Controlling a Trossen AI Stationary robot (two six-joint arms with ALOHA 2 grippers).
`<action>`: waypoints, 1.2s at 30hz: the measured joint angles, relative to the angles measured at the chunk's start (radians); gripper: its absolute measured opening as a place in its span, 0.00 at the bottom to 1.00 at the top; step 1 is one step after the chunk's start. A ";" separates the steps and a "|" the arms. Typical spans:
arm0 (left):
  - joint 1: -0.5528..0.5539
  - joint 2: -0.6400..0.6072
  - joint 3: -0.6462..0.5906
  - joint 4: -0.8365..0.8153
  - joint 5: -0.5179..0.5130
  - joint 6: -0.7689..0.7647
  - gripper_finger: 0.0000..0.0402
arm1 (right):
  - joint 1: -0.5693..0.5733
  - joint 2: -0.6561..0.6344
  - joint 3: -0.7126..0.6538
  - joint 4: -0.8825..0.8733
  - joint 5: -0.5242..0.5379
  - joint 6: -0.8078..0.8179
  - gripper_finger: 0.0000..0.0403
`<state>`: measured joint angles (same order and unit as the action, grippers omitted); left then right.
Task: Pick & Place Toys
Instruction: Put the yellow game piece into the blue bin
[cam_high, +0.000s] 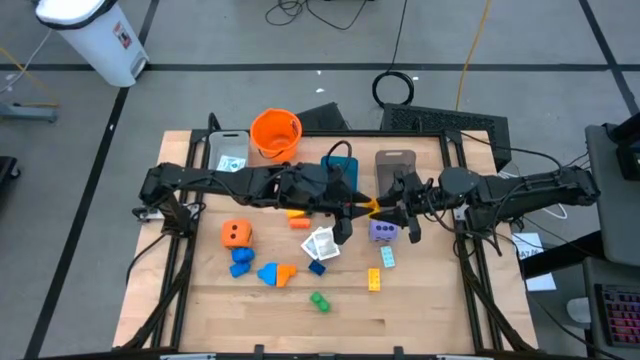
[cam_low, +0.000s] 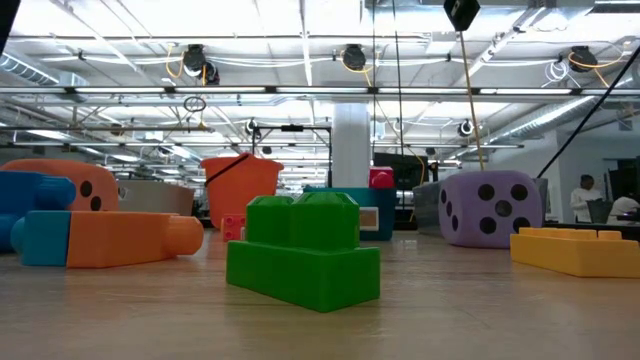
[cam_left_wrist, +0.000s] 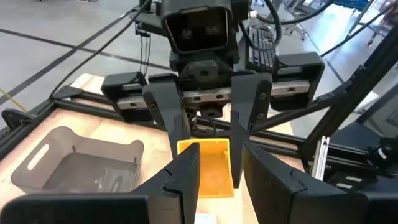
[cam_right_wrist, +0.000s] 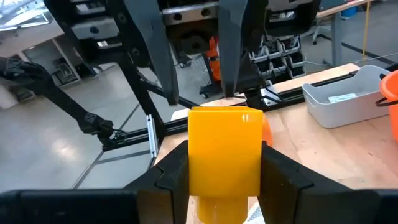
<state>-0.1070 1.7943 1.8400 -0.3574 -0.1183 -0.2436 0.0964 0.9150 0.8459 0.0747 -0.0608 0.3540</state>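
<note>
A yellow brick (cam_high: 369, 207) hangs in the air over the middle of the table, between my two grippers. My left gripper (cam_high: 358, 208) reaches it from the table's left and my right gripper (cam_high: 379, 208) from the right; only the right one is shut on it. Below on the table lie an orange die (cam_high: 235, 234), a purple die (cam_high: 383, 231), white cards (cam_high: 322, 243), blue bricks (cam_high: 241, 262), a blue-and-orange brick (cam_high: 275, 273), a green brick (cam_high: 319, 300) and a second yellow brick (cam_high: 374, 279). Neither gripper shows in the low view. My left gripper is at the yellow brick's left end (cam_left_wrist: 204, 177), its two fingers not yet shut on it. The fingers come from the table's left, slanting slightly down. The brick is lifted clear of the table. My right gripper pinches the same brick's right end (cam_right_wrist: 202, 165) between its two fingers, one on each side face. The fingers (cam_right_wrist: 171, 177) come level from the table's right. The brick lies roughly level between the two grippers.
An orange bucket (cam_high: 275, 133), a pale grey tray (cam_high: 228, 150), a teal tray (cam_high: 340, 165) and a grey-brown tray (cam_high: 396, 165) stand along the far edge. An orange brick (cam_high: 296, 213) lies under the left arm. The near strip of the table is bare wood.
</note>
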 joint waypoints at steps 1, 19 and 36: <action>0.000 0.000 0.000 0.001 -0.002 0.000 0.32 | 0.003 0.000 0.000 -0.001 0.000 0.000 0.32; 0.002 0.000 0.000 -0.019 0.006 -0.026 0.31 | 0.001 0.000 0.000 0.034 0.006 -0.007 0.32; 0.003 0.000 0.000 -0.049 0.041 -0.004 0.05 | 0.001 0.000 0.000 0.027 0.007 -0.026 0.32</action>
<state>-0.1040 1.7943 1.8400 -0.4065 -0.0775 -0.2471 0.0975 0.9154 0.8459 0.1020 -0.0538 0.3275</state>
